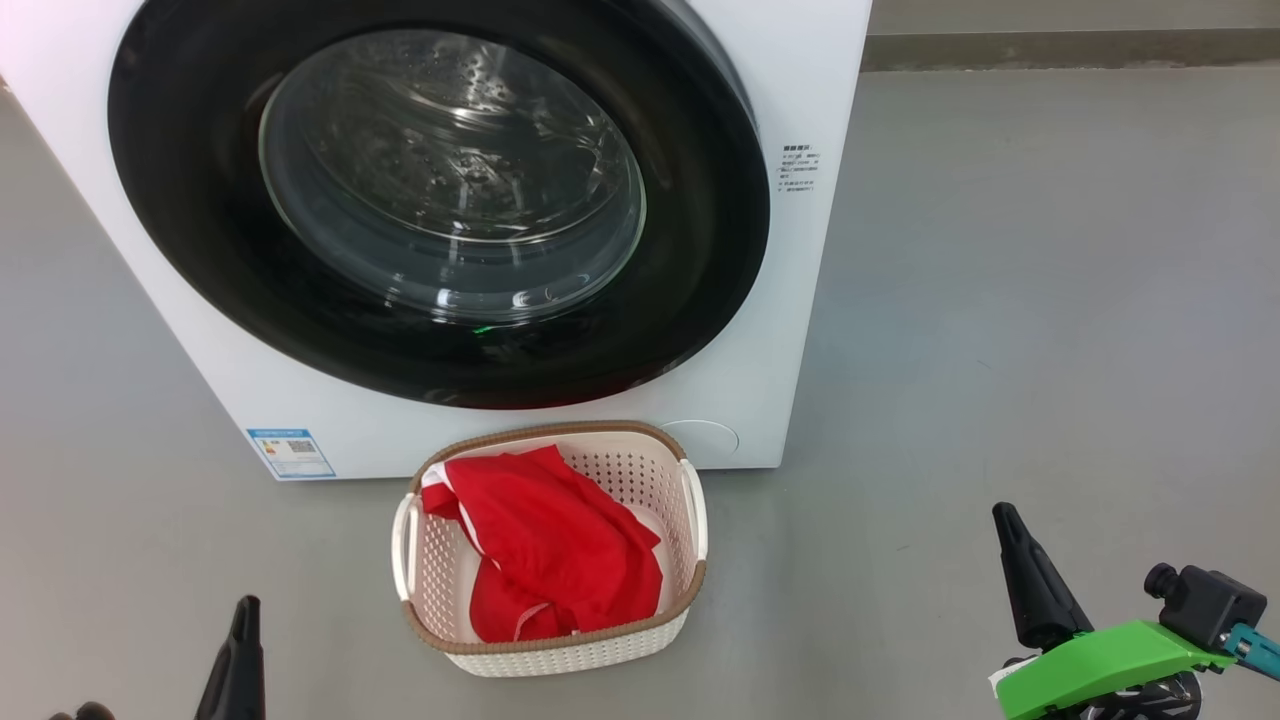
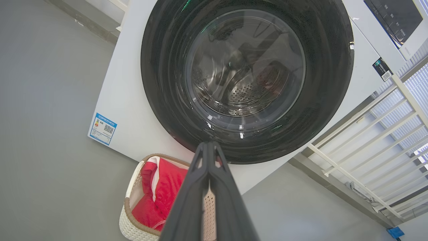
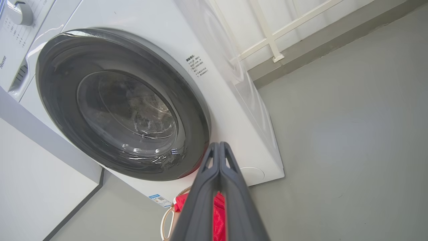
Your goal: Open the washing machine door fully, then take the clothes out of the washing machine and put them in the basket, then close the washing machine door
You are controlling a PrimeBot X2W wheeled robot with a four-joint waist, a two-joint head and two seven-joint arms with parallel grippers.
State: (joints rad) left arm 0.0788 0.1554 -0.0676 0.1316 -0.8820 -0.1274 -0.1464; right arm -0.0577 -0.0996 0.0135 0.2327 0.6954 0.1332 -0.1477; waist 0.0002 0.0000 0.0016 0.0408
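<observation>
floor [image 1: 1050, 300]: smooth grey around washing machine [image 1: 780, 330] | basket [image 1: 560, 660] of clothes [image 1: 560, 550] just before it | left gripper [image 2: 208, 145]; right gripper [image 3: 219, 145]: clenched, empty

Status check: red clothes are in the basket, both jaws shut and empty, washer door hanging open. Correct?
One thing is off: the washing machine door is closed, flush against the washing machine, as the head view shows. The rest holds: red clothes in the basket, both jaws shut and empty.
</observation>
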